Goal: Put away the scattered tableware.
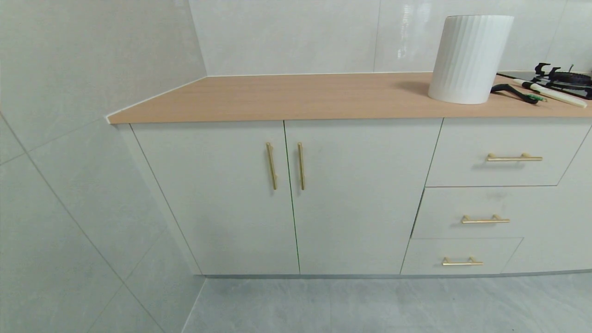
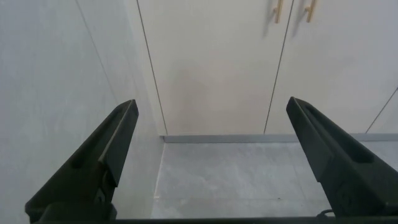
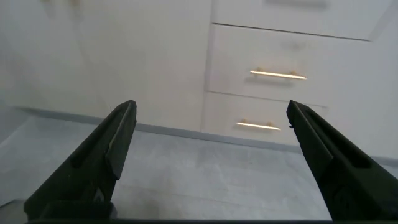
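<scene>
Head view gives you a wooden countertop [image 1: 296, 95] running along a tiled wall. At its right end stands a white ribbed container [image 1: 469, 58], upright. The scattered tableware lies on the countertop just beside that container, between it and the black stove [image 1: 566, 78]: a black-handled utensil [image 1: 513, 91] nearest the container's base, and a pale-handled utensil [image 1: 555, 95] a little farther right, pointing toward the stove. A small green piece [image 1: 536, 97] sits between the two; you cannot tell from here what it is.

Below the countertop you see two cabinet doors [image 1: 222, 199], closed, their gold handles [image 1: 271, 165] side by side at the middle seam. To the right of them are three drawers [image 1: 504, 138], stacked and closed, each with a gold bar handle.

Left wrist view shows you the left gripper [image 2: 211, 104] with its fingers spread wide apart and nothing between them. It hangs low over the grey floor [image 2: 236, 174], facing the foot of the cabinet doors.

Right wrist view shows you the right gripper [image 3: 210, 106] likewise spread wide and holding nothing, low over the floor and facing the lower drawers.
</scene>
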Tool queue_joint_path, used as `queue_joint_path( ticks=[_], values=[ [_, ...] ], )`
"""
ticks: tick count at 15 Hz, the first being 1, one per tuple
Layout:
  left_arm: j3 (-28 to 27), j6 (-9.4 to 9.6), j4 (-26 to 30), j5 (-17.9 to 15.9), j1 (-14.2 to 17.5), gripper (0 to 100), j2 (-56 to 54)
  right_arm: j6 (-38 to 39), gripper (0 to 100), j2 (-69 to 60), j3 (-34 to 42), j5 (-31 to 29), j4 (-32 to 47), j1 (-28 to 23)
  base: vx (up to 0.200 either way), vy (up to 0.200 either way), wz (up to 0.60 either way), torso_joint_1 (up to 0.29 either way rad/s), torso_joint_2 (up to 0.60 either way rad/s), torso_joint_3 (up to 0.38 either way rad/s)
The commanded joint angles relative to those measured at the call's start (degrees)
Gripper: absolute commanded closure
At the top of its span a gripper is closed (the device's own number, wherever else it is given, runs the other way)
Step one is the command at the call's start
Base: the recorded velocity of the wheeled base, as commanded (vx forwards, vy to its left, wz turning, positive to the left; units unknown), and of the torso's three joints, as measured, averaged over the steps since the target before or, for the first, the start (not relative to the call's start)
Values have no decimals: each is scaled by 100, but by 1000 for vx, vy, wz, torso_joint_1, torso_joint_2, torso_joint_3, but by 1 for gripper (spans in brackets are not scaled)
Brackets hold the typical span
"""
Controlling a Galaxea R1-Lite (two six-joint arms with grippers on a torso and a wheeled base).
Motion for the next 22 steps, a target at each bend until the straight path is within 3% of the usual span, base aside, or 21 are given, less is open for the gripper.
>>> queue_joint_path(
  ticks=[1, 3, 6, 10, 18, 22],
  values=[
    [0, 17, 2, -17, 1, 0, 10, -24, 0, 39, 7, 1, -2, -8, 0, 0, 0, 0, 0, 0],
    [0, -44, -7, -17, 1, 0, 10, 38, 0, 39, 7, -201, -19, -8, 0, 0, 0, 0, 0, 0],
    [0, -18, -7, -34, 1, 0, 19, 231, 0, 39, 7, -1326, 227, -8, 0, 0, 0, 0, 0, 0],
    [0, -27, -7, -43, 1, 0, 10, 574, 0, -471, 7, -1291, 227, 379, 0, 0, 0, 0, 0, 0],
    [0, -9, -7, -87, 1, 0, 10, 574, 0, -471, 7, -1299, 227, 353, 0, 0, 0, 0, 0, 0],
    [0, -9, -7, -87, 1, 0, 10, 574, 0, -471, 7, -1299, 227, 353, 0, -200, 0, -1, 6, 5]
  ],
)
